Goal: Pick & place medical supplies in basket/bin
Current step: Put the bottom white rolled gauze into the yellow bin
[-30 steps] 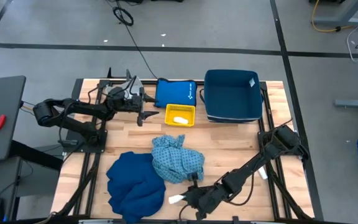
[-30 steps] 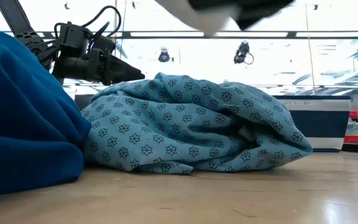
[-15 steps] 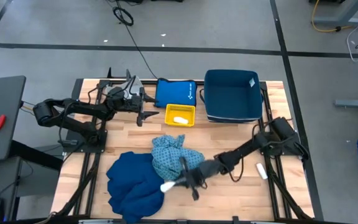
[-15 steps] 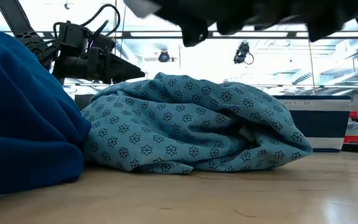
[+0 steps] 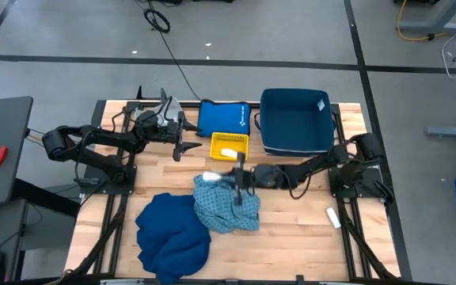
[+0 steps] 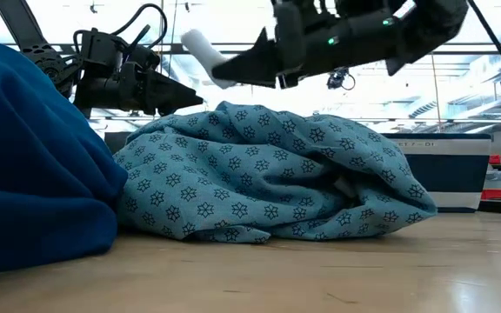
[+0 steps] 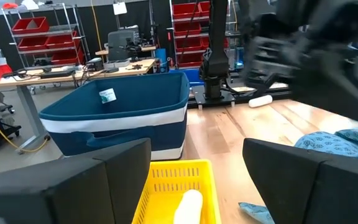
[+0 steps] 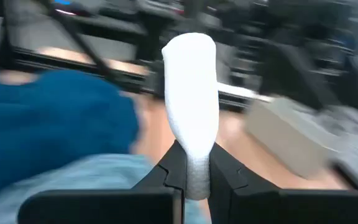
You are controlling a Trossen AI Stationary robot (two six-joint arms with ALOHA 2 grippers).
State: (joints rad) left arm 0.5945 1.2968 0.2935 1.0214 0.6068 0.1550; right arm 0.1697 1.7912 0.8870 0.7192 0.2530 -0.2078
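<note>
Left arm waiting along the desk's far-left edge, its left hand (image 5: 182,147) released, fingers spread and empty, just beside the yellow basket (image 5: 229,146). Near the front-left corner: plain dark-blue cloth (image 5: 172,233), heaped and not yet picked up. Touching its right side, toward the middle of the desk: patterned light-blue cloth (image 5: 226,204), crumpled, also still out of any container. Above that cloth's far edge: right hand (image 5: 226,177), clenched on one end of a white gauze roll (image 5: 212,176), carried in the air and pointed left, toward the left arm's side. Inside the yellow basket, at the far edge's middle: one white roll (image 5: 229,152) already lying in place. Behind the basket: flat blue pouch (image 5: 223,117), not part of the job. Further right along the far edge: dark-blue bin (image 5: 295,120), nothing visible inside from above. Near the desk's right edge, beside the right arm's base: another white roll (image 5: 332,216) lying loose.

Judged progress: early. One roll delivered, one on its way, one roll and both cloths left. No vials or packets discernible.
</note>
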